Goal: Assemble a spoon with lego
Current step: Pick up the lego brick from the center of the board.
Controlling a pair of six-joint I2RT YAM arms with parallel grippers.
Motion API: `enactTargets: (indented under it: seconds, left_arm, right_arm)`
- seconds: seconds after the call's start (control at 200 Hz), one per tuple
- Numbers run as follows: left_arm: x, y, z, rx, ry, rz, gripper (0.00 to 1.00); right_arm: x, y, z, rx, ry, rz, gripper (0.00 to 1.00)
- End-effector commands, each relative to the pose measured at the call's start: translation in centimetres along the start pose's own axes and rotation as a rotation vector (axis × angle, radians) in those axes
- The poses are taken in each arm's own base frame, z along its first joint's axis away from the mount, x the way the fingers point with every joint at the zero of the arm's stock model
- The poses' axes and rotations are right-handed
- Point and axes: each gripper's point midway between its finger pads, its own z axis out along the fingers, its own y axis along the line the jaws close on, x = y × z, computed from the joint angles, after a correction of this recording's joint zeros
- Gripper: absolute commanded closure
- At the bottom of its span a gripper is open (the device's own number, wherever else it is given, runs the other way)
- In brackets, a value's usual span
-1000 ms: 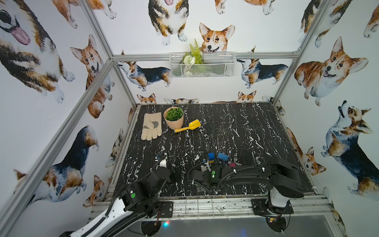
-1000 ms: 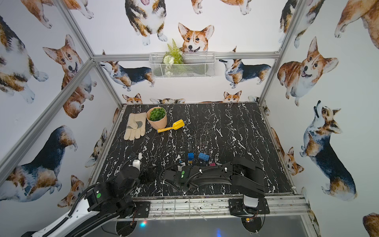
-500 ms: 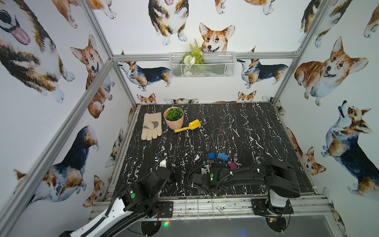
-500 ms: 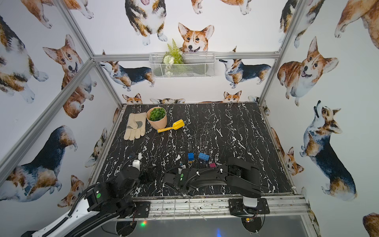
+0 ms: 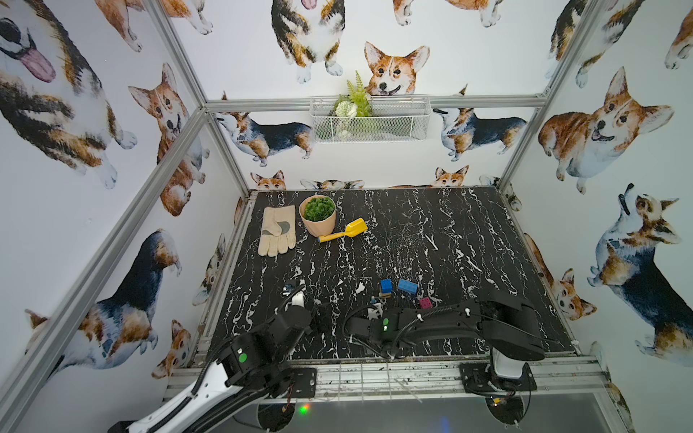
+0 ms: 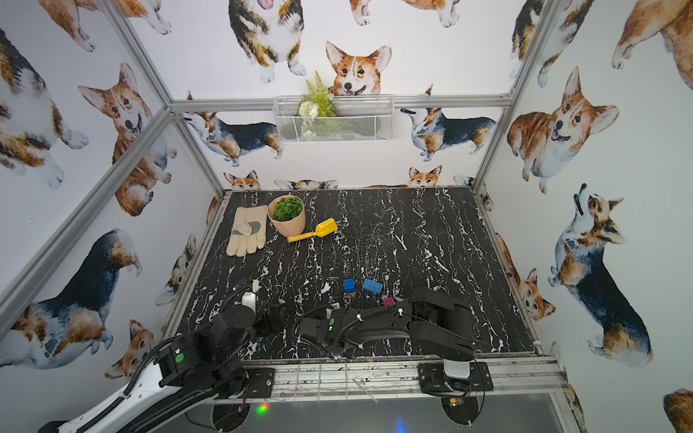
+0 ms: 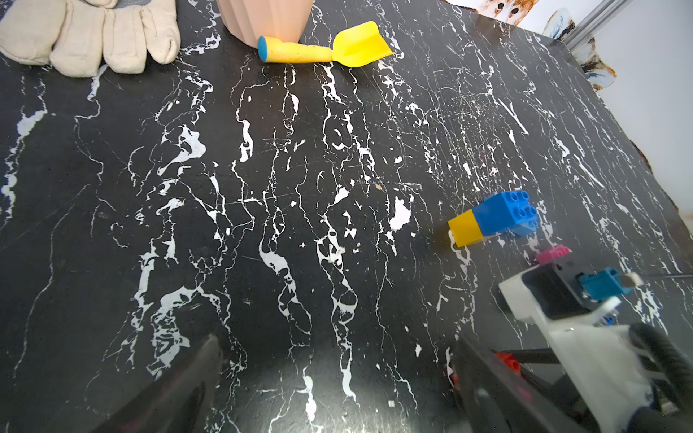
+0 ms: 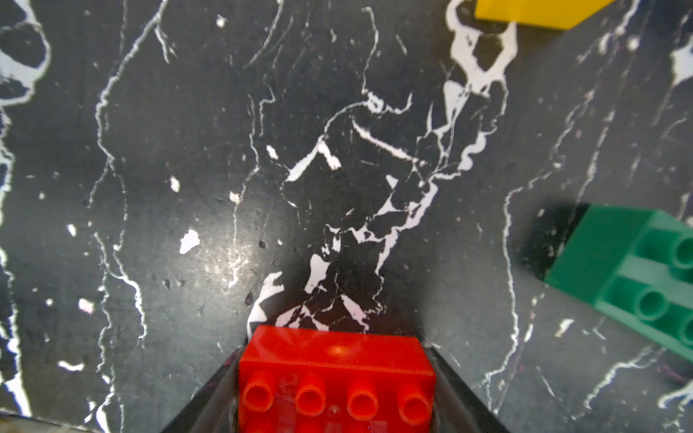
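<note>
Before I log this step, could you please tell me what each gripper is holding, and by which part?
The right gripper grips the red brick by its two short ends. The left gripper is open and empty.

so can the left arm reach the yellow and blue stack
Likely yes: bare table lies between its open jaws and the stack, though the right arm, gripping a red brick, sits close.

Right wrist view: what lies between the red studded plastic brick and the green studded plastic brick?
Only bare black marble-patterned tabletop separates the red studded plastic brick from the green studded plastic brick; the right wrist view shows it.
</note>
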Motion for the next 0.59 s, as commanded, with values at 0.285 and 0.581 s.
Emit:
enactTargets:
  seconds: [0.285, 0.581]
  left_arm:
    - [-0.3, 0.4, -0.2, -0.020, -0.011, -0.006, 0.00]
    - [-0.3, 0.3, -0.3, -0.014, -0.013, -0.003, 0.00]
  right_arm:
    - [-1.6, 0.4, -3.4, -0.002, -0.049, 0.006, 0.52]
    - [-7.0, -0.7, -10.1, -0.088, -0.166, 0.041, 0.55]
